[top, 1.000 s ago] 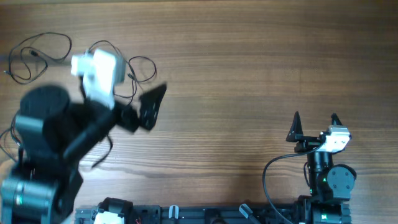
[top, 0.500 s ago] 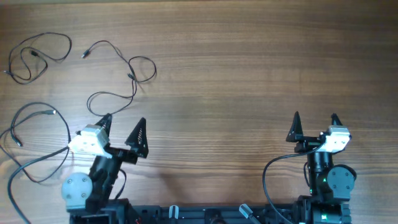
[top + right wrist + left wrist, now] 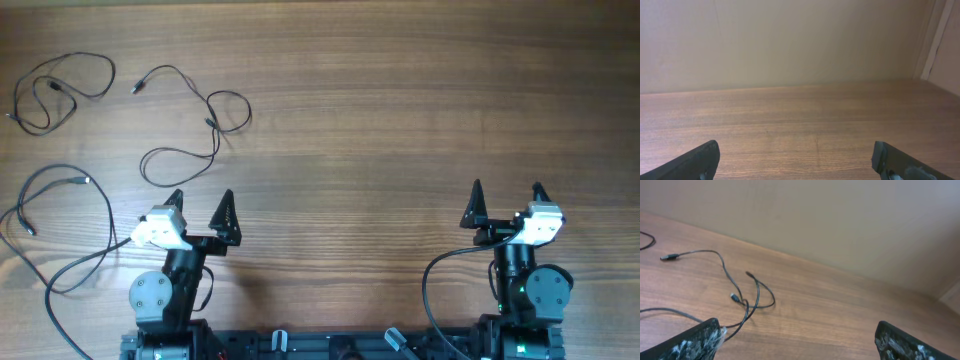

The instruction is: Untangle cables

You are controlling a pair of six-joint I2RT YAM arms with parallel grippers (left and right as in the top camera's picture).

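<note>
Since nothing sits between either pair of fingers, both arms read as parked rather than at work. The left gripper (image 3: 200,200) has its jaws spread wide and empty. The right gripper (image 3: 507,192) stands the same way, tips aimed across the table (image 3: 400,100) toward its far edge. Each sits low by its own mount at the near edge, well apart from the other. I judge this a rest pose, chosen to leave the work area open to the overhead camera.

Outward from the left jaws, the cables (image 3: 746,307) all lie on that arm's side. None is near the right arm, whose wrist view shows only bare wood. The middle strand (image 3: 216,140) is nearest, just beyond the left fingertips. It curls into a couple of loose loops, and one tiny plug end points away. The lower-left strand (image 3: 108,205) arcs beside the left arm, and both ends lie away to the left of the wrist. The upper-left strand (image 3: 90,58) sits farthest out, coiled near the corner.

The three lie apart, and no strand crosses another, though each loops over itself. That spacing suggests deliberate separation, so the untangling looks essentially finished
</note>
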